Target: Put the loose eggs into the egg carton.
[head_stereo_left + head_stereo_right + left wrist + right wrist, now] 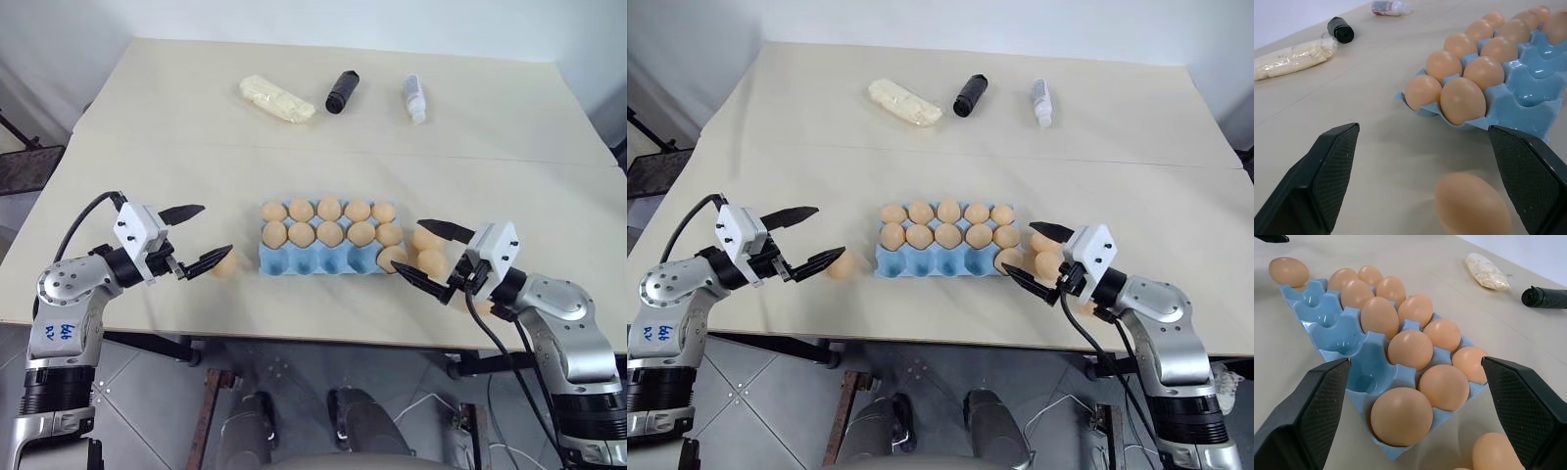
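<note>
Eggs filled the two far rows of your egg carton, whose long axis ran side to side across the table, with its near row holding one egg, in the cup at its right end. Your right wrist view showed that end egg seated in its cup, which the head views left unclear, and your left wrist view put the lone loose egg between the spread fingers. You had both the left gripper and right gripper spread and empty, with more loose eggs lying off the carton's right end.
</note>
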Robot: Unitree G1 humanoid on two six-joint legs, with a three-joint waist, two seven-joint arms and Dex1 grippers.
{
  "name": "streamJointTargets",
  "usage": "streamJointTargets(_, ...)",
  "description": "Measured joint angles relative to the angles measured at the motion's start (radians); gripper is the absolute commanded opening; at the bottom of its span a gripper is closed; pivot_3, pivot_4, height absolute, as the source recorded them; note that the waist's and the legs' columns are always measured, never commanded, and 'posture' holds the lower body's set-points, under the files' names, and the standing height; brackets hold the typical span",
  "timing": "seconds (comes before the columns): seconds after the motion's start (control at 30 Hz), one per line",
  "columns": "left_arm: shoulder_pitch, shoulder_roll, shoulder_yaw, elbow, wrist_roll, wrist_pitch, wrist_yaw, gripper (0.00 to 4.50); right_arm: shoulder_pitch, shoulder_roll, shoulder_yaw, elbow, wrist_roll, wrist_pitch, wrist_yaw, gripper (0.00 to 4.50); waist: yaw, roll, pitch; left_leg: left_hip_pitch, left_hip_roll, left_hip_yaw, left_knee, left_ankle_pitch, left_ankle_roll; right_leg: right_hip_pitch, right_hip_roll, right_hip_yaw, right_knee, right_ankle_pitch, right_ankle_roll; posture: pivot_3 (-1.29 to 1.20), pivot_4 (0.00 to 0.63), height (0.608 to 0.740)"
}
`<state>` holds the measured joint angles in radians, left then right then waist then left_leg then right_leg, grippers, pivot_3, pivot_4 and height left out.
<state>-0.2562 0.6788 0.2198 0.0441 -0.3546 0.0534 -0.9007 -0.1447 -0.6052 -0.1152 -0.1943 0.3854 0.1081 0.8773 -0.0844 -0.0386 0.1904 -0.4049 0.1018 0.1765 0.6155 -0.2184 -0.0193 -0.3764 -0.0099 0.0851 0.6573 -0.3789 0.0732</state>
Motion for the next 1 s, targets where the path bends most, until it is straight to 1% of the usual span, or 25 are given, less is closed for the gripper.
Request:
streamJointTargets(0.2,-0.002,-0.009,-0.005,-0.026,-0.014,0.019,-0.005,4.48,0.008,0.003,-0.021,-0.001,-0.004,-0.025,-0.025,4.5,0.001,0.0,0.0,0.0,0.0,0.0,0.0,0.0,0.0,0.0,0.0,0.0,0.001,0.0,0.0,0.0,0.15,0.74)
streamJointTargets(0.3,-0.014,-0.019,-0.045,-0.047,-0.029,0.021,-0.043,4.48,0.063,-0.002,-0.069,-0.023,0.0,-0.025,-0.041,4.5,0.007,0.0,0.0,0.0,-0.001,-0.001,0.0,0.0,0.0,0.001,0.0,0.0,0.001,0.0,0.0,0.0,0.15,0.74)
streamJointTargets(0.43,-0.058,-0.056,-0.132,-0.055,-0.032,0.02,-0.103,4.48,0.206,-0.011,-0.187,-0.095,0.014,-0.021,-0.067,4.5,0.021,0.0,0.0,0.0,-0.001,-0.001,0.001,0.0,0.0,0.001,0.0,0.0,0.0,0.0,0.001,0.0,0.15,0.74)
streamJointTargets(0.47,-0.077,-0.062,-0.157,-0.053,-0.029,0.01,-0.122,4.48,0.259,-0.011,-0.226,-0.116,0.018,-0.022,-0.072,4.5,0.024,0.0,0.0,0.0,-0.001,-0.001,0.001,0.0,0.0,0.001,0.0,0.0,0.001,0.0,0.001,0.0,0.15,0.74)
streamJointTargets(0.5,-0.11,-0.071,-0.2,-0.05,-0.017,-0.018,-0.161,4.48,0.349,-0.01,-0.293,-0.149,0.023,-0.025,-0.079,4.5,0.035,0.0,0.0,0.0,-0.002,-0.003,0.001,0.0,0.0,0.002,0.0,-0.001,0.0,-0.001,0.001,0.0,0.15,0.74)
streamJointTargets(0.6,-0.143,-0.075,-0.268,-0.027,0.024,-0.091,-0.23,4.48,0.518,0.02,-0.404,-0.158,0.011,-0.075,-0.085,4.5,0.034,0.0,-0.001,0.001,-0.003,-0.002,0.001,0.0,0.0,0.003,0.001,0.0,0.0,-0.001,0.001,0.0,0.15,0.74)
streamJointTargets(0.67,-0.145,-0.088,-0.295,-0.011,0.031,-0.119,-0.261,4.48,0.59,0.058,-0.441,-0.147,0.002,-0.114,-0.094,4.5,0.022,0.001,-0.001,0.001,-0.002,-0.001,0.001,-0.001,0.0,0.003,0.001,0.001,0.0,0.0,0.001,0.0,0.15,0.74)
streamJointTargets(0.73,-0.145,-0.094,-0.314,0.006,0.031,-0.129,-0.284,4.48,0.616,0.071,-0.444,-0.124,-0.004,-0.143,-0.097,4.5,0.002,0.001,-0.001,0.002,-0.001,0.0,0.001,-0.001,0.0,0.003,0.0,0.001,0.0,0.001,0.0,0.0,0.15,0.74)
streamJointTargets(0.83,-0.145,-0.096,-0.319,0.011,0.031,-0.133,-0.304,4.48,0.626,0.073,-0.443,-0.086,-0.012,-0.171,-0.096,4.5,-0.006,0.001,-0.001,0.003,-0.001,-0.001,0.001,-0.001,0.0,0.003,0.0,0.001,0.001,0.002,-0.001,0.0,0.15,0.74)
streamJointTargets(0.9,-0.144,-0.095,-0.317,0.015,0.031,-0.137,-0.312,4.48,0.608,0.07,-0.438,-0.058,-0.014,-0.175,-0.093,4.5,-0.005,0.001,-0.001,0.003,-0.001,-0.002,0.001,-0.001,0.0,0.003,0.0,0.0,0.001,0.003,-0.002,0.0,0.15,0.74)
streamJointTargets(1.0,-0.142,-0.094,-0.314,0.035,0.031,-0.141,-0.314,4.48,0.539,0.032,-0.404,-0.001,-0.024,-0.174,-0.076,4.5,-0.005,0.001,-0.001,0.004,-0.001,-0.002,0.001,-0.001,0.002,0.004,0.0,0.001,0.001,0.005,-0.002,0.0,0.15,0.74)
